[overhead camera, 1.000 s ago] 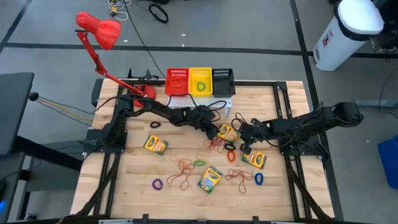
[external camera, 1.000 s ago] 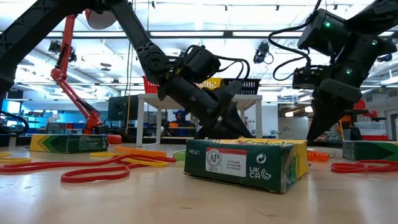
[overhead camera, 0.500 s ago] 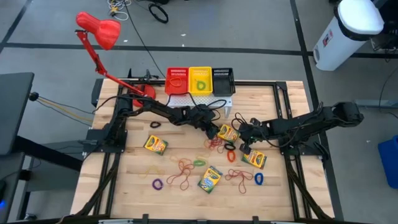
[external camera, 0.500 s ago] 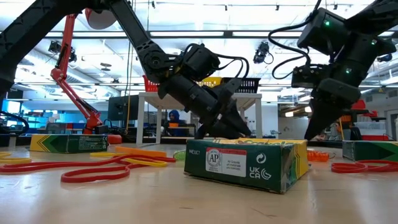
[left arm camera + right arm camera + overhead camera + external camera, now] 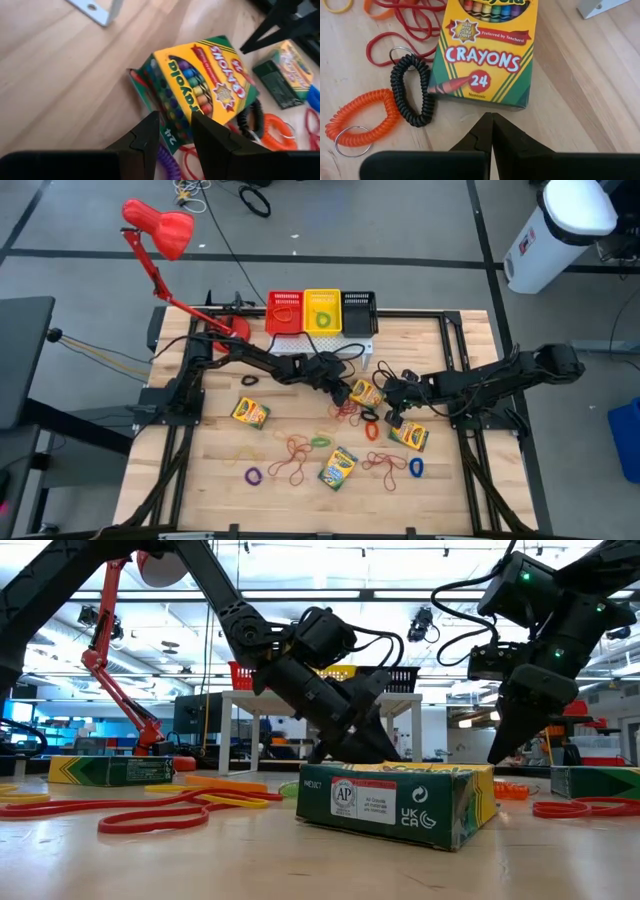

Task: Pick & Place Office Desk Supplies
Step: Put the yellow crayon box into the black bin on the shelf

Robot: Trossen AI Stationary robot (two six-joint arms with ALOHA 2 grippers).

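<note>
Little has shifted since a second ago: your left gripper (image 5: 172, 135) has eased slightly at the crayon box (image 5: 365, 393) in mid-worktop (image 5: 200, 460), and the right arm has stayed put. Your left fingers (image 5: 142, 137) stand apart over the box's near edge, straddling it without clamping; the box lies flat. Your right gripper (image 5: 492, 131) hangs just beside the same box on its other side, fingers pressed together, holding nothing. A black coil band (image 5: 412, 92) and an orange coil band (image 5: 362, 117) lie next to the box. Other crayon boxes (image 5: 250, 413) and loose rubber bands (image 5: 295, 448) are scattered nearer the front edge.
</note>
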